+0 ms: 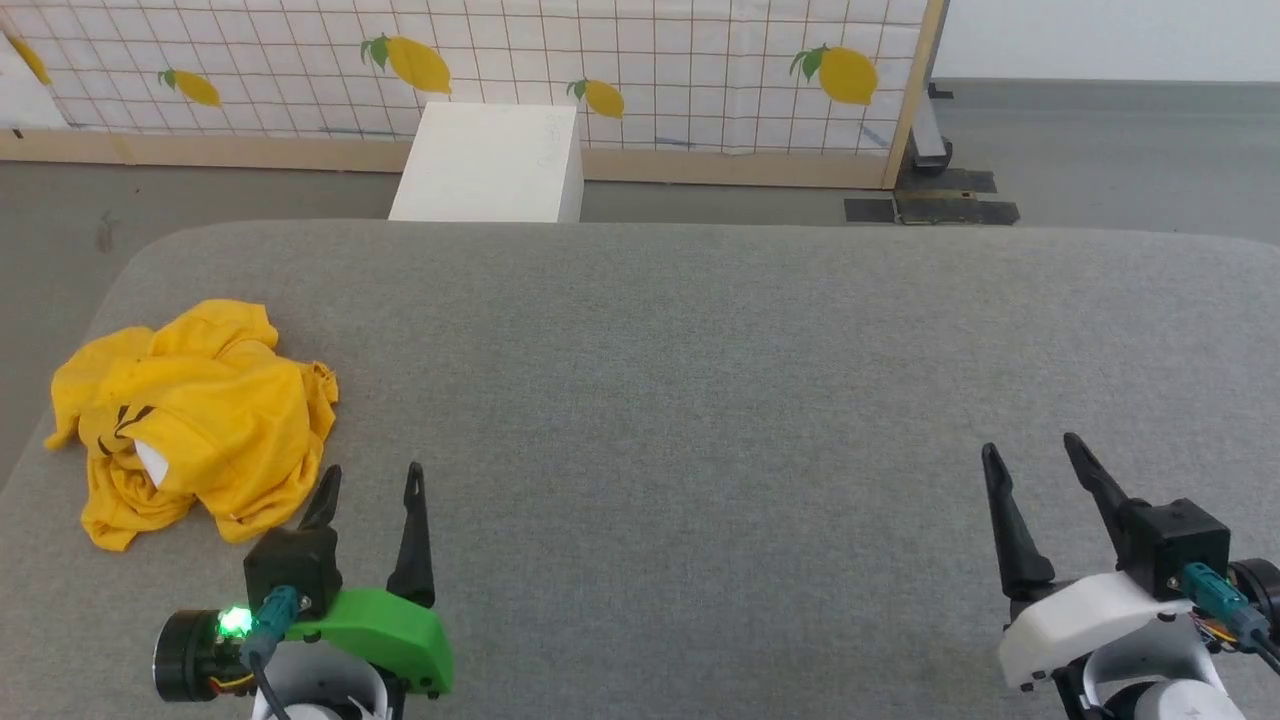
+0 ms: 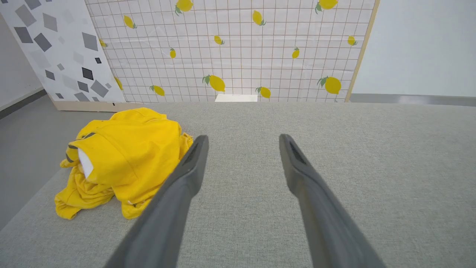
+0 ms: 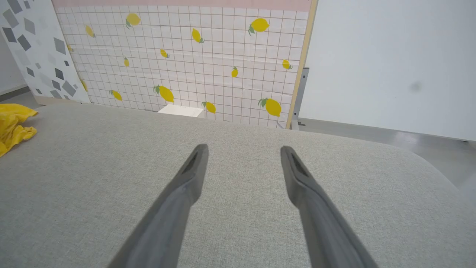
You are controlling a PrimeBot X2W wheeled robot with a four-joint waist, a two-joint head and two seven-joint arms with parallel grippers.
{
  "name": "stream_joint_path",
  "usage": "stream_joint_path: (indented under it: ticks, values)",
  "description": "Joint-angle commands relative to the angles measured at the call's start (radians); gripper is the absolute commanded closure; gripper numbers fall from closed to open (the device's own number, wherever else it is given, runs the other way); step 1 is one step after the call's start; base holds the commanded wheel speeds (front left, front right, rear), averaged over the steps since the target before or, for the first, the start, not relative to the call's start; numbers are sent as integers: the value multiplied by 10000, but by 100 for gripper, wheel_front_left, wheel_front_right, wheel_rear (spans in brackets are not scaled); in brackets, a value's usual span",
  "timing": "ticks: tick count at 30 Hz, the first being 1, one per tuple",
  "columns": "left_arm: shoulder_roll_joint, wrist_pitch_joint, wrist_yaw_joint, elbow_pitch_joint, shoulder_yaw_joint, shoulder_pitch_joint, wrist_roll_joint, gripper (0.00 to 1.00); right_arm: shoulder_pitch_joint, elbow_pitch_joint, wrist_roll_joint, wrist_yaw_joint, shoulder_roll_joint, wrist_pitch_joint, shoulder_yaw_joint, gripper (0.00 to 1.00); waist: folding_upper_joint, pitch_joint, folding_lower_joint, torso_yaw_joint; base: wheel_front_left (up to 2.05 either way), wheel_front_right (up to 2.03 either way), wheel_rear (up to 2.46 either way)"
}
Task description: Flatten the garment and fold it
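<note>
The garment (image 1: 195, 420) is a bright yellow T-shirt lying crumpled in a heap at the left end of the grey padded surface, with a white patch and black stripes showing. In the left wrist view the garment (image 2: 122, 156) sits just left of my left finger; a corner of the garment (image 3: 13, 126) shows at the left edge of the right wrist view. My left gripper (image 1: 372, 478) stands open just right of the heap, nothing between its fingers. Far to the right, my right gripper (image 1: 1032, 450) is open over bare fabric.
The grey padded surface (image 1: 700, 400) stretches wide between the two grippers. Behind its far edge stand a white box (image 1: 490, 165) and a lemon-print grid screen (image 1: 600, 60) on a grey floor. The surface's left edge lies close beside the heap.
</note>
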Motion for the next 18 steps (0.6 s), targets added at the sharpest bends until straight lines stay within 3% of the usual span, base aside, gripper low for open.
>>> stream_joint_path:
  ticks: [1,18]
  values:
    - [-9,-106,17,40,26,24,-119,0,6,20,108,-2,2,-116,-93,0,0,15,0,29,0,0,0]
    - [-17,-456,67,70,85,49,-543,0,-38,-31,48,-4,3,-468,-324,0,0,138,0,693,0,0,0]
